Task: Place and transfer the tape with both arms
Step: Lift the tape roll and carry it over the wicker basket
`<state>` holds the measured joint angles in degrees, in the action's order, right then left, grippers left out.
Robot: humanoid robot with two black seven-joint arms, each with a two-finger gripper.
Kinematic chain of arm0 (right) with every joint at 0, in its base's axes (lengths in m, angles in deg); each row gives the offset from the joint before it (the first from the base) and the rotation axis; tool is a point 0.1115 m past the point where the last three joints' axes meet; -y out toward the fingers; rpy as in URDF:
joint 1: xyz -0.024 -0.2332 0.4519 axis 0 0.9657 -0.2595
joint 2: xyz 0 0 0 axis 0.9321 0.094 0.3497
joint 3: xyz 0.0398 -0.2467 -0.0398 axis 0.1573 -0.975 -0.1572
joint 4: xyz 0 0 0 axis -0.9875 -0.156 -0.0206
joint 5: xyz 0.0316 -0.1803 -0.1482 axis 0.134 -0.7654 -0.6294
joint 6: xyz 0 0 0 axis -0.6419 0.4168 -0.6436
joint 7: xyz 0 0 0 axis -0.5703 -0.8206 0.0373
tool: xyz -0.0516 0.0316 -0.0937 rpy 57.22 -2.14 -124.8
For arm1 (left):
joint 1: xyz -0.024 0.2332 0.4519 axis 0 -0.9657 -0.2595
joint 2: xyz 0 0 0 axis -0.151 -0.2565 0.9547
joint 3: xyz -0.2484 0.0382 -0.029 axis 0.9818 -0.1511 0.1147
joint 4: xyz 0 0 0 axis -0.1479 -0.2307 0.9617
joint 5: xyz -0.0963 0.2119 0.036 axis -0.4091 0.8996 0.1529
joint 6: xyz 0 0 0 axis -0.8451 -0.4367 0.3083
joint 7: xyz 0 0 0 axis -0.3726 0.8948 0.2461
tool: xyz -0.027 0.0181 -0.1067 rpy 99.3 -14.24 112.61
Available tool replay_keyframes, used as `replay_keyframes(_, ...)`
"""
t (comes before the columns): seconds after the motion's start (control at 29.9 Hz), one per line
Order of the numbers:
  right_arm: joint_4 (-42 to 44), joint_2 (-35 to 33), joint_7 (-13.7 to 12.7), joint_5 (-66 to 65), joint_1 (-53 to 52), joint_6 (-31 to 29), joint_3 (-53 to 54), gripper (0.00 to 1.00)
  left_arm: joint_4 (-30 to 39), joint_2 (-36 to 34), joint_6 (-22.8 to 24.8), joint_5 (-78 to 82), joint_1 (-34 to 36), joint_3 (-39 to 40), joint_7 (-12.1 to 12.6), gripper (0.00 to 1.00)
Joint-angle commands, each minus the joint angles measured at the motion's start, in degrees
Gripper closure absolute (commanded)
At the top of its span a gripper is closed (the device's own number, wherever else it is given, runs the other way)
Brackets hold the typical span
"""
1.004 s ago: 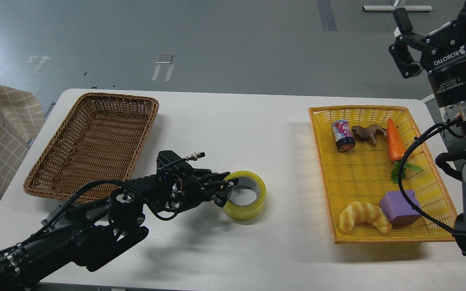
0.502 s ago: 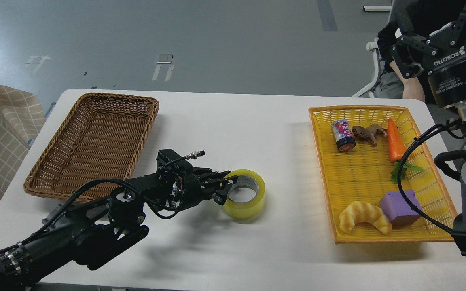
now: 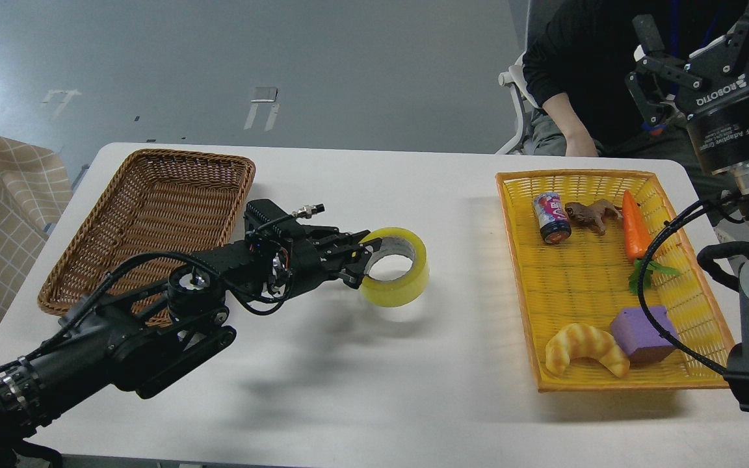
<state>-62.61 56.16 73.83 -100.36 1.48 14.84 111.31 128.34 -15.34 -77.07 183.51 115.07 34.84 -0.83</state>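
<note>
The tape [image 3: 398,270], a thick yellow translucent roll with a grey-white core, hangs above the white table [image 3: 374,182] near its middle. My left gripper [image 3: 363,260] is shut on the roll's left rim, one finger inside the core and one outside, and holds it lifted; its shadow lies on the table below. My right gripper [image 3: 647,68] is raised at the upper right, above the far right corner of the table, with its fingers spread open and nothing in it.
A brown wicker basket [image 3: 153,227] stands at the left, with nothing in it. A yellow basket [image 3: 608,279] at the right holds a can, a toy animal, a carrot, a purple block and a croissant. A person [image 3: 582,71] sits beyond the far right edge.
My left gripper has lifted the tape off the table and moved it up and slightly away. A person has come into view at the top right. The right arm has hardly moved.
</note>
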Motion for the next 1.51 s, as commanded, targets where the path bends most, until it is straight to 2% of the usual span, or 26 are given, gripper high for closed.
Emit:
replay_keyframes(0.0, 0.1, -0.1, 0.0, 0.0, 0.0, 0.0, 0.0, 0.0, -0.1, -2.4, -0.1, -1.5, 2.7, 0.2, -0.1, 0.9)
replay_keyframes(0.17, 0.1, -0.1, 0.0, 0.0, -0.2, 0.0, -0.1, 0.0, -0.3, -6.9, -0.1, -8.3, 6.9, -0.1, 0.0, 0.9)
replay_keyframes(0.3, 0.1, 0.0, 0.0, -0.1, -0.2, 0.0, -0.1, 0.0, -0.3, -10.4, -0.2, -9.1, 7.4, 0.2, -0.3, 0.89)
replay_keyframes(0.54, 0.0, 0.0, 0.0, 0.0, -0.2, 0.0, -0.4, 0.0, -0.9, -17.4, -3.9, -12.9, 6.8, 0.4, -0.6, 0.89)
replay_keyframes(0.67, 0.0, -0.1, 0.0, 0.0, -0.1, 0.0, -0.5, 0.0, -3.9, -19.9, -6.2, -15.4, 6.7, 0.2, -0.7, 0.89)
replay_keyframes(0.77, 0.0, -0.1, -0.1, 0.0, 0.0, 0.0, -0.5, 0.0, -6.3, -21.1, -7.4, -16.4, 6.5, -0.3, -1.9, 0.88)
replay_keyframes(0.84, 0.0, -0.1, -0.1, 0.0, 0.1, 0.0, -0.6, 0.0, -8.6, -22.2, -8.6, -16.5, 5.5, -0.3, -4.1, 0.88)
replay_keyframes(1.04, 0.0, -0.1, 0.0, 0.0, 0.5, 0.0, -0.6, 0.0, -13.6, -22.8, -11.3, -16.6, 2.1, -0.3, -7.0, 0.88)
replay_keyframes(1.1, 0.0, -0.1, -0.1, 0.0, 0.6, 0.0, -0.6, 0.0, -15.6, -22.9, -12.5, -16.6, 0.5, -0.3, -8.6, 0.87)
replay_keyframes(1.31, 0.0, -0.2, 0.0, 0.0, 0.7, 0.0, -0.6, 0.0, -20.1, -22.8, -15.5, -16.7, -3.7, -0.3, -10.8, 0.86)
replay_keyframes(1.47, 0.0, -0.2, -0.1, 0.0, 1.0, 0.0, -0.6, 0.0, -25.2, -22.6, -17.8, -18.2, -4.3, -0.5, -12.4, 0.86)
